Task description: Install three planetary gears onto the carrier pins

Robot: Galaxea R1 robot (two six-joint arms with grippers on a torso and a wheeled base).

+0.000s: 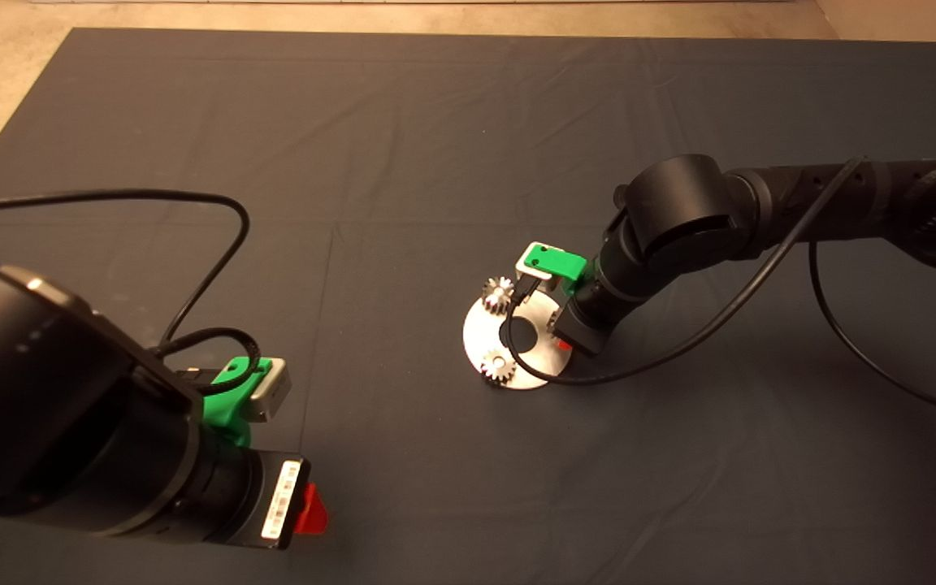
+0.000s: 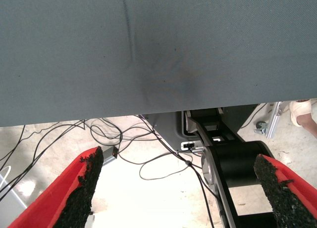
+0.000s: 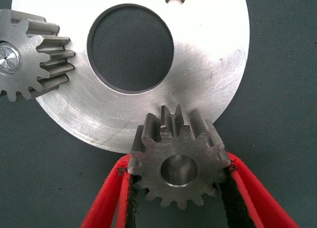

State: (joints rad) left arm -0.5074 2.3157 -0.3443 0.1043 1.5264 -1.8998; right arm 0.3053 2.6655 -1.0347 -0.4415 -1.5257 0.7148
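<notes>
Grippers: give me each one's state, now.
Left gripper: open, empty, parked at the mat's edge.
Right gripper: shut on the third planetary gear, over the disc.

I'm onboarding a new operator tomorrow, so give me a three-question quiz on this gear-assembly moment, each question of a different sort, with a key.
1. True or false: the right gripper is shut on a planetary gear.
2. How many gears already sit on the carrier disc? A) none B) one C) two
3. Fill in: the left gripper waits with its fingers ____, away from the disc.

Key: 1 true: the held gear hangs at the disc's rim. 2 C: one gear on the far side, another on the near side. 3 open.
</notes>
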